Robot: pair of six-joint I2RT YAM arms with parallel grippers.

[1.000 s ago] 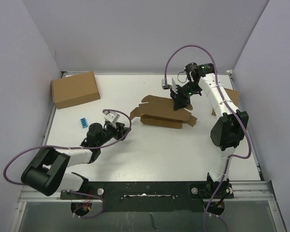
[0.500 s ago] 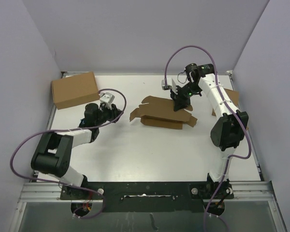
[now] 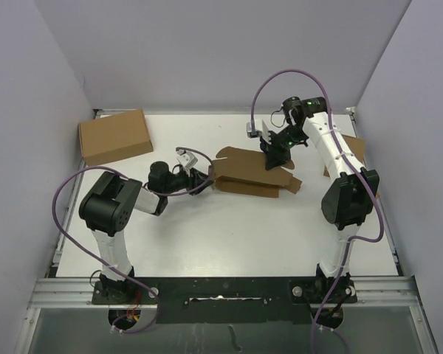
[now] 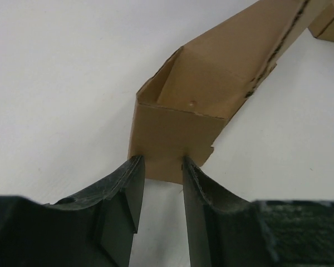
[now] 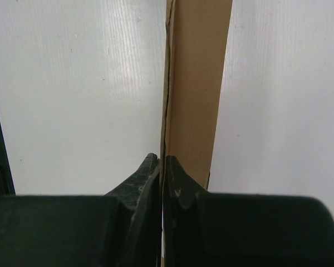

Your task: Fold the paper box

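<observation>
The paper box (image 3: 245,175) lies half-folded in the middle of the table, plain brown cardboard with flaps sticking out. My left gripper (image 3: 205,177) is low at its left end. In the left wrist view the left gripper (image 4: 161,164) stands open, its fingertips (image 4: 134,167) touching the lower edge of a raised end flap (image 4: 178,128), with white table showing between them. My right gripper (image 3: 272,157) comes down on the box's back panel. In the right wrist view the right gripper (image 5: 162,161) is shut on a thin upright cardboard wall (image 5: 195,83).
A larger closed brown carton (image 3: 115,136) sits at the back left corner. Another brown box (image 3: 356,150) lies at the right edge, partly behind the right arm. Purple cables loop from both arms. Walls close in the table on three sides.
My left arm swung from the near left, past the carton, over to the box's left end flap, its jaws narrower than before. The right gripper and the box barely moved.
</observation>
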